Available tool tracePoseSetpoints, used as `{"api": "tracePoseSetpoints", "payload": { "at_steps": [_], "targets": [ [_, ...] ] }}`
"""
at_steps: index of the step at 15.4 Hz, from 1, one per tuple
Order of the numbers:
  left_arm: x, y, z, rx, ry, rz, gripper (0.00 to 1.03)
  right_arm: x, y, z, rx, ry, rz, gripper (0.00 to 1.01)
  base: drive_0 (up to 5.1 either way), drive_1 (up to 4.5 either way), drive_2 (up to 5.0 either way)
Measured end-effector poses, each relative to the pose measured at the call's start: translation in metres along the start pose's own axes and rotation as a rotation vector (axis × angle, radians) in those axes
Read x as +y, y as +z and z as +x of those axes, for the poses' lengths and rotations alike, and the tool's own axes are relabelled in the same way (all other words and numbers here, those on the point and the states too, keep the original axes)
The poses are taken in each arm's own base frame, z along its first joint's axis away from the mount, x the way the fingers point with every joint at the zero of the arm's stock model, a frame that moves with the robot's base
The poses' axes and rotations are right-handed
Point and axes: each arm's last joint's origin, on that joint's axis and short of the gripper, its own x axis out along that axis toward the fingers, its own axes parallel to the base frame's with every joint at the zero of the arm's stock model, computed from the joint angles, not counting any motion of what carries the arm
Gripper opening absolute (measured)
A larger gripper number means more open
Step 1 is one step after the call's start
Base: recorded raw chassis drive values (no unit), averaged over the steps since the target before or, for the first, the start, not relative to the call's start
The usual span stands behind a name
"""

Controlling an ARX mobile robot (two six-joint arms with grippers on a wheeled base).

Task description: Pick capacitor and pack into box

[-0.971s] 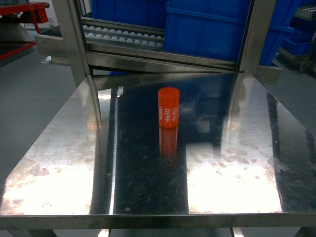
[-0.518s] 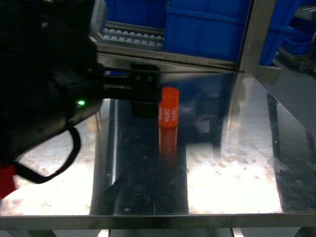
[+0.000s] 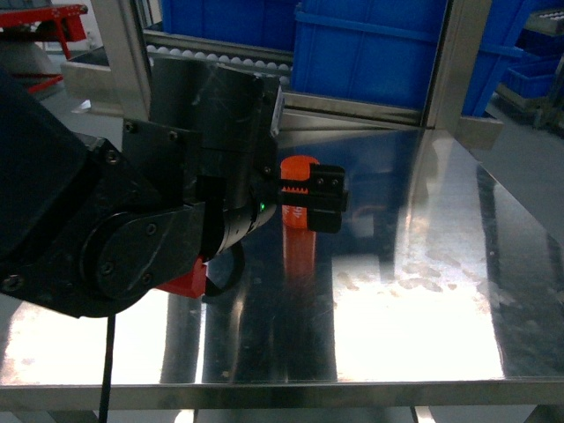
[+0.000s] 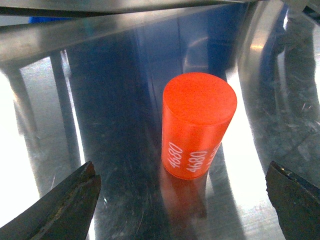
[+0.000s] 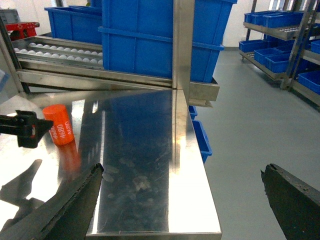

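Note:
The capacitor (image 3: pixel 298 165) is an orange cylinder marked 4680 in white, upright on the steel table (image 3: pixel 414 291). It also shows as the capacitor (image 4: pixel 197 125) in the left wrist view and as the capacitor (image 5: pixel 60 125) at the left of the right wrist view. My left gripper (image 3: pixel 310 201) is open, and its dark fingers partly cover the cylinder in the head view. In its own view the left gripper (image 4: pixel 181 172) has the cylinder just ahead of its fingertips, in line with the gap and untouched. My right gripper (image 5: pixel 182 169) is open and empty in front of the table. The box is out of view.
Blue crates (image 3: pixel 370 53) and a roller track (image 3: pixel 220 63) stand behind a steel frame post (image 3: pixel 449 62) at the back. The table's right edge (image 5: pixel 200 165) drops to grey floor. Shelves with blue crates (image 5: pixel 280 20) stand far right. My bulky left arm (image 3: pixel 106 238) covers the table's left half.
The left arm was out of view a second ago. It came in from the left and its gripper now sits at the capacitor. The capacitor has not moved.

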Motion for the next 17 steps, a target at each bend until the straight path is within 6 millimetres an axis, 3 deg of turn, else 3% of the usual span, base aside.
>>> {"api": "tracePoseSetpoints", "payload": {
  "at_steps": [5, 9, 13, 15, 17],
  "targets": [
    [-0.011, -0.009, 0.059, 0.041, 0.007, 0.01, 0.98, 0.0, 0.0, 0.0, 0.0, 0.0, 0.0, 0.98, 0.0, 0.0, 0.0],
    [-0.014, -0.007, 0.09, 0.047, 0.008, 0.001, 0.95, 0.0, 0.0, 0.0, 0.0, 0.0, 0.0, 0.98, 0.0, 0.0, 0.0],
    [-0.008, -0.006, 0.095, 0.056, 0.028, -0.02, 0.5, 0.0, 0.0, 0.0, 0.0, 0.0, 0.0, 0.98, 0.0, 0.0, 0.0],
    [-0.005, -0.007, 0.094, 0.047, 0.04, -0.042, 0.44, 0.0, 0.0, 0.0, 0.0, 0.0, 0.0, 0.98, 0.0, 0.0, 0.0],
    [0.002, -0.006, 0.075, 0.038, 0.065, -0.071, 0.44, 0.0, 0.0, 0.0, 0.0, 0.0, 0.0, 0.98, 0.0, 0.0, 0.0]
  ]
}}
